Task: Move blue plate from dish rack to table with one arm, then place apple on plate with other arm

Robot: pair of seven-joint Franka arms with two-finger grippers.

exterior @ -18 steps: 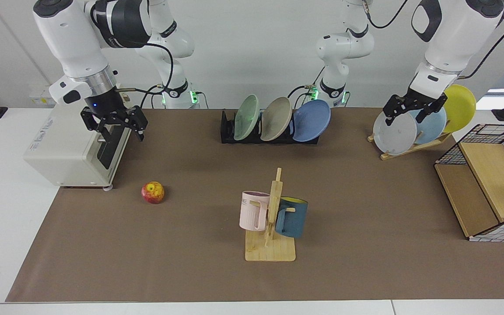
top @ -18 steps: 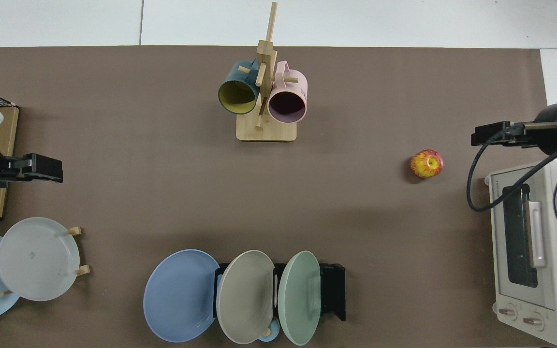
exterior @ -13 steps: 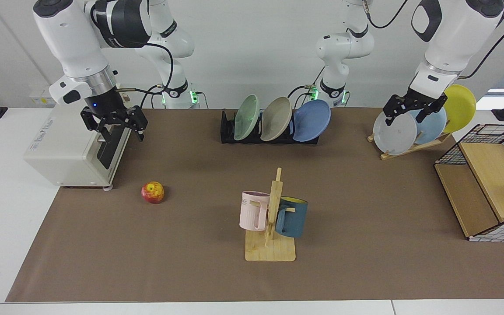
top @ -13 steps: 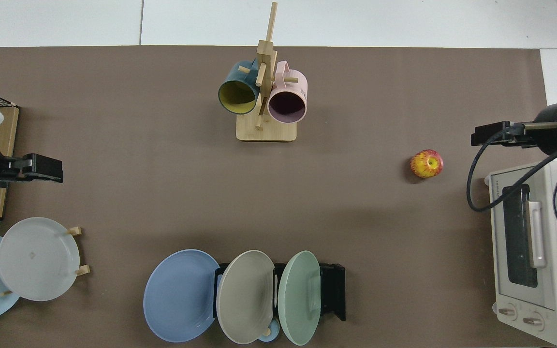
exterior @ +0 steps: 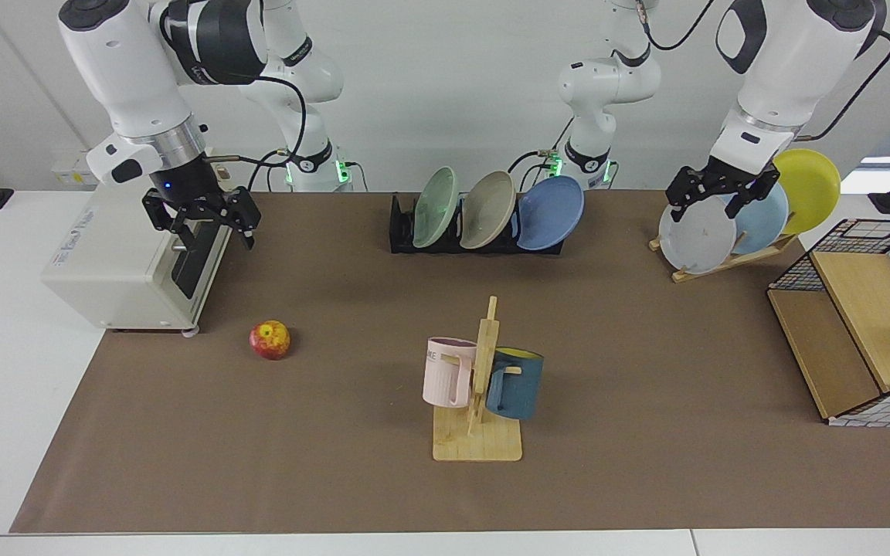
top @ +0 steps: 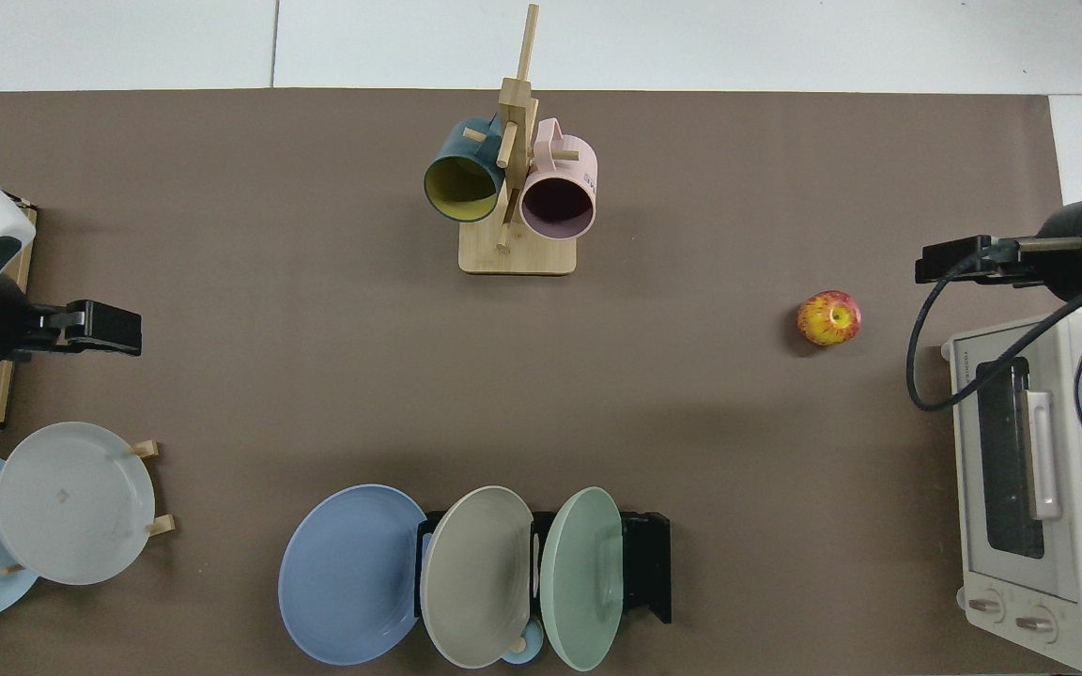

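Observation:
The blue plate [exterior: 552, 212] [top: 348, 575] leans in the end slot of the black dish rack [exterior: 402, 232] [top: 649, 563], at the back of the table [exterior: 337, 463]. A red and yellow apple [exterior: 270, 340] [top: 828, 318] lies on the brown mat. My left gripper [exterior: 711, 202] [top: 118, 329] hangs open and holds nothing, in front of the wooden plate stand and well to the side of the rack. Above the toaster oven's front, behind the apple, my right gripper [exterior: 204, 230] [top: 935, 263] waits open with nothing in it.
A green plate [exterior: 436, 207] and a beige plate [exterior: 489, 208] share the rack. The wooden stand [exterior: 723, 262] holds grey, pale blue and yellow plates. A mug tree [exterior: 480, 386] stands mid-table, a toaster oven [exterior: 120, 255] at one end, a wire-sided wooden shelf [exterior: 862, 324] at the other.
My left gripper has shifted a little toward the dish rack. The right arm, plates and apple have not moved.

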